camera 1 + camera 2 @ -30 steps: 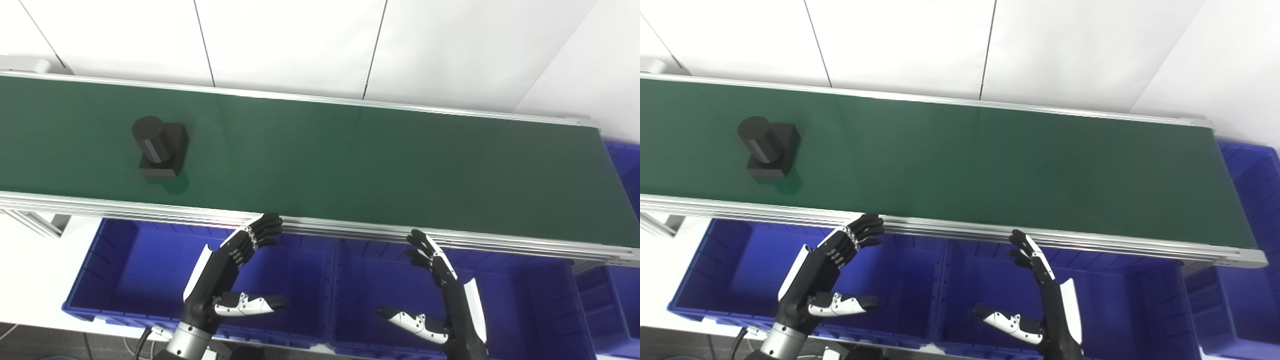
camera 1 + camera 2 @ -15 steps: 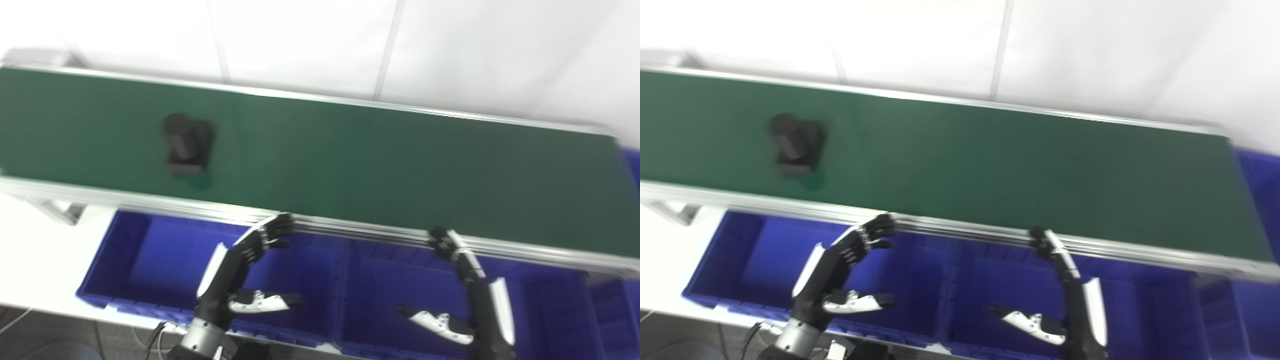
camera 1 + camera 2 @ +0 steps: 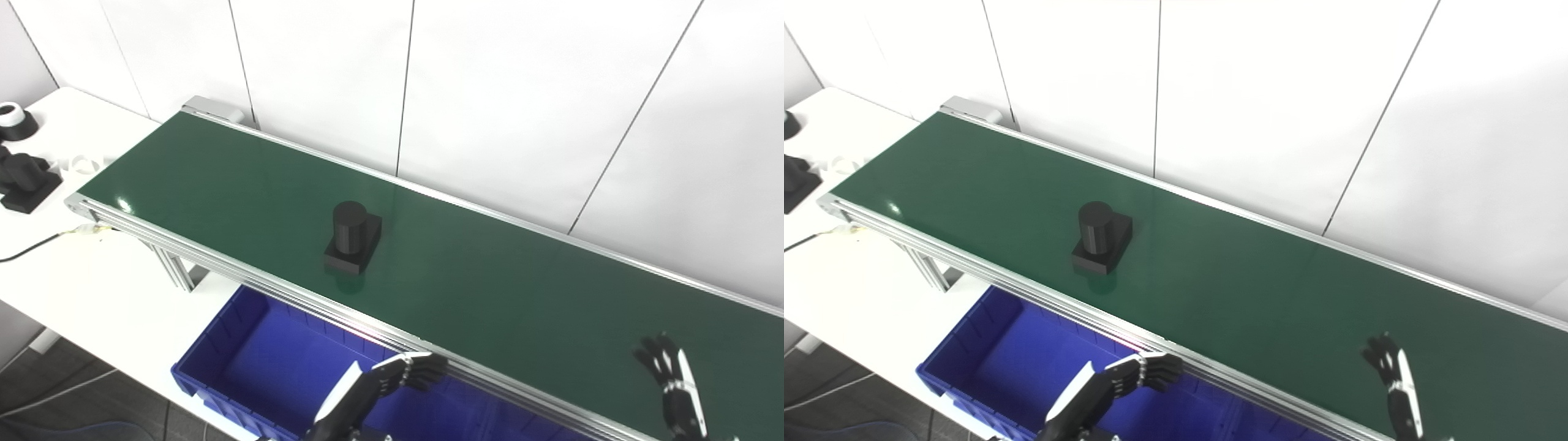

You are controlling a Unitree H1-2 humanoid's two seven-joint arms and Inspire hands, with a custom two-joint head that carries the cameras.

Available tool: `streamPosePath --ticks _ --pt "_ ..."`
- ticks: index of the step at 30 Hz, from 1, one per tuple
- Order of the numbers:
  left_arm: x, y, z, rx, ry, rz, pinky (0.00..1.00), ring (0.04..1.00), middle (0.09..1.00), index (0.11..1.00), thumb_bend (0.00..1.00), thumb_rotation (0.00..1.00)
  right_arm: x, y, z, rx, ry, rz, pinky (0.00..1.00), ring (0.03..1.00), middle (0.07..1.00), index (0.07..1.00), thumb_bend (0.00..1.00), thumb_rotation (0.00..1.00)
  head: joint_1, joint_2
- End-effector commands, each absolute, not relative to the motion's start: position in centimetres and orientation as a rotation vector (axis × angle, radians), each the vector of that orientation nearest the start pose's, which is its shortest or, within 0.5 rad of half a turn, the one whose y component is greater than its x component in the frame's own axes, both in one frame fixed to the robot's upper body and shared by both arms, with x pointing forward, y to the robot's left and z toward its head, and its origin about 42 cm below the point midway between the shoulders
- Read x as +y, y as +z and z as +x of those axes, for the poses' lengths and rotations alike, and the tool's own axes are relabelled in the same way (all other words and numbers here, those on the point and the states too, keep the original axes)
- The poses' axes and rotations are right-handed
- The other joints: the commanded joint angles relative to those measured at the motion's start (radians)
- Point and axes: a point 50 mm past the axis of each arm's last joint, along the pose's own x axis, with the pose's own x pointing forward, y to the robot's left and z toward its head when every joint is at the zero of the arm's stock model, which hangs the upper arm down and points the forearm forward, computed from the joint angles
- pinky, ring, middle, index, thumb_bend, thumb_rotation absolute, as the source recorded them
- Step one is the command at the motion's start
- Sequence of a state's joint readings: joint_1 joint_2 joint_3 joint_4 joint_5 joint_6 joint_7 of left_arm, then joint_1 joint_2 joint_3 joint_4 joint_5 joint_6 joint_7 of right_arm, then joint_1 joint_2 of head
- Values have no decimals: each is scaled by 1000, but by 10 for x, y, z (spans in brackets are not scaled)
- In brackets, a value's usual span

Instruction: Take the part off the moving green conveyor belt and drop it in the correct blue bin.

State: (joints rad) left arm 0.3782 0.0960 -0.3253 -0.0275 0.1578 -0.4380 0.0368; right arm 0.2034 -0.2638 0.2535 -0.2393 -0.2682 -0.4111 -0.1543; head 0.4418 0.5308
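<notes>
While the black part (image 3: 351, 237) sits upright near the middle of the green belt (image 3: 520, 294), away from both robot hands, the empty left robot hand (image 3: 392, 383), fingers loosely curled over the blue bin (image 3: 257, 343), should wait as the open right robot hand (image 3: 674, 380) reaches over the belt.

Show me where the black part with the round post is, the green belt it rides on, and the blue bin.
Black part with a round post on a square base (image 3: 350, 228), left eye view, on the post's side.
Green conveyor belt (image 3: 520, 288), left eye view, bare belt surface.
Blue plastic bin (image 3: 968, 334), right eye view, left inner wall.
</notes>
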Motion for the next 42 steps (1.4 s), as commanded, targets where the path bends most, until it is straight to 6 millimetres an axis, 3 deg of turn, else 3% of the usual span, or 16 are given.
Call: streamPosePath --ticks 1,5,13,16,19,22,24,30,35,42 --pt "163 58 141 -163 -243 117 693 732 765 771 956 298 -222 149 212 -575 211 -377 930 894 937 977 631 476 -4 -1" --pt "157 59 143 -171 -241 99 690 727 761 764 983 301 -222 160 226 -618 210 -383 859 858 915 980 664 545 -13 9" --pt "146 58 149 -178 -252 85 669 720 758 757 991 272 -209 182 258 -650 248 -466 830 861 920 981 666 648 -30 18" --pt "146 56 151 -177 -253 90 667 717 753 760 995 283 -204 190 268 -647 265 -487 740 845 909 980 677 656 -36 18" --pt "148 55 152 -178 -255 98 665 721 757 763 995 288 -193 205 286 -636 295 -510 791 843 896 962 702 630 -54 20" --pt "149 56 154 -180 -255 95 675 728 761 762 992 287 -183 219 301 -631 337 -507 785 826 863 926 726 495 -74 20" --pt "149 56 155 -184 -254 97 674 728 761 763 991 288 -176 228 310 -629 363 -519 777 813 852 917 736 460 -82 19" --pt "149 55 156 -184 -256 100 671 724 755 761 998 266 -154 249 339 -613 425 -564 689 775 832 879 812 438 -106 21" --pt "151 55 155 -185 -264 109 675 730 761 769 985 279 -127 255 361 -572 469 -640 685 787 838 881 841 456 -119 24" --pt "155 57 151 -190 -255 122 694 744 768 765 987 275 -88 246 387 -530 529 -719 684 788 831 878 860 466 -135 30"
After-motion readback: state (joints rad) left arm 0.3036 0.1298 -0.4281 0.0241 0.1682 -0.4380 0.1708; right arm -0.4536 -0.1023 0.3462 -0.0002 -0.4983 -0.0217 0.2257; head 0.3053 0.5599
